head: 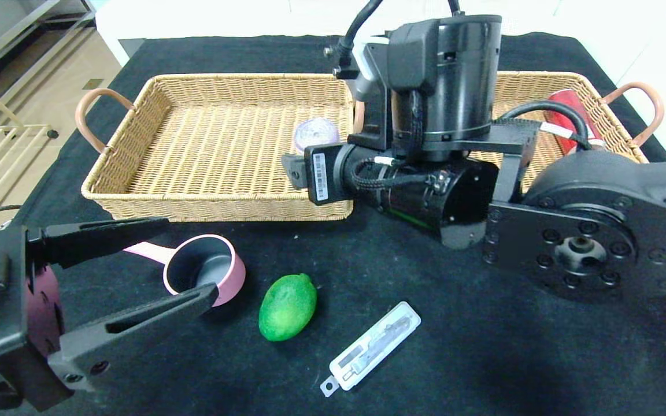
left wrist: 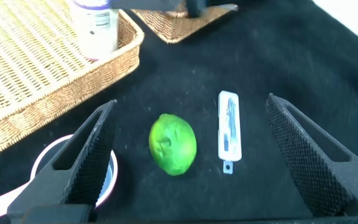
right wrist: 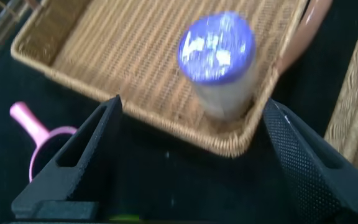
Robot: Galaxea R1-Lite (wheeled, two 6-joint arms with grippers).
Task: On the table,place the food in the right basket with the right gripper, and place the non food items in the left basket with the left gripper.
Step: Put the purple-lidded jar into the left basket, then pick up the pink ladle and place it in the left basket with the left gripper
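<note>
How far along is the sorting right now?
Done so far: a purple-lidded jar stands in the left basket and a red package lies in the right basket. Nothing is in hand: the right tool hangs open near that jar, and the left tool is open above the table. Left: lime, pink cup, clear blister pack.

The left hand (left wrist: 188, 158) hangs spread wide over a lime (left wrist: 173, 152) and a blister pack (left wrist: 228, 131) (side by side, apart) on the black worktop (left wrist: 185, 81).
</note>
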